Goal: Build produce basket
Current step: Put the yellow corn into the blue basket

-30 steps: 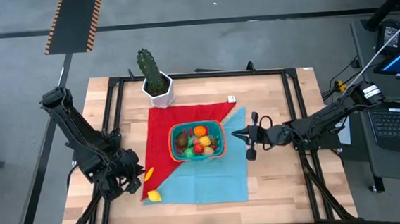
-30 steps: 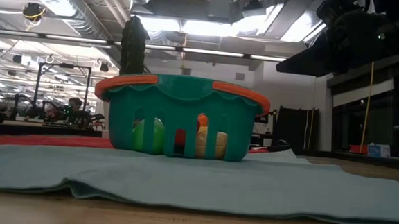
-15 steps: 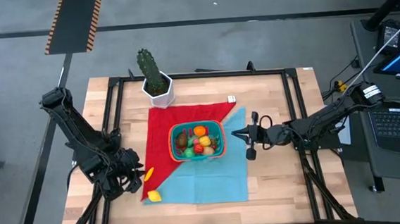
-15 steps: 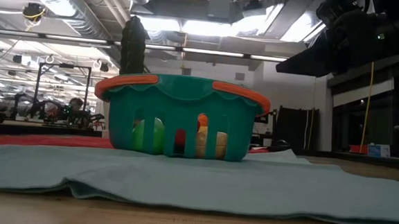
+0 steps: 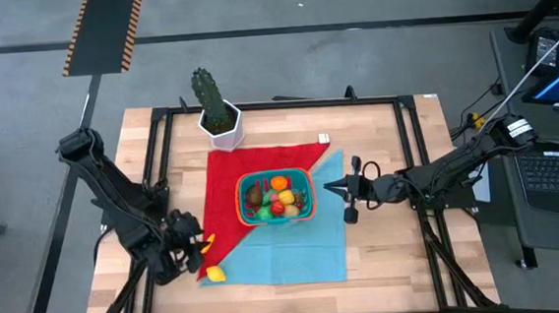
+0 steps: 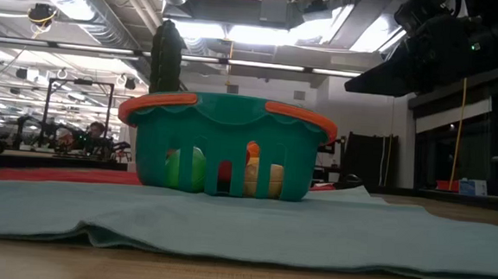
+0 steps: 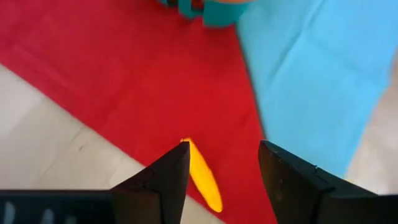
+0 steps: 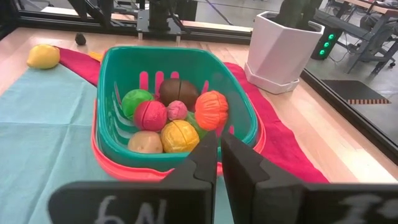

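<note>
You see the teal basket (image 5: 276, 197) with its orange-red rim and slotted sides standing upright in the middle of the table, where the red cloth meets the light blue one. Inside it sit about 7 pieces of toy produce (image 8: 174, 118): green, brown, red, pink, orange, yellow and tan. Outside it, 2 yellow pieces remain: a long thin one (image 7: 203, 176) on the red cloth's edge, and a lemon-like one (image 5: 215, 274) at the cloth's near corner.

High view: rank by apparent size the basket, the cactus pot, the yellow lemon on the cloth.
1. Basket, largest.
2. White cactus pot, smaller footprint.
3. Yellow lemon, smallest by far.
All sit on the table, so nearness barely skews this.
</note>
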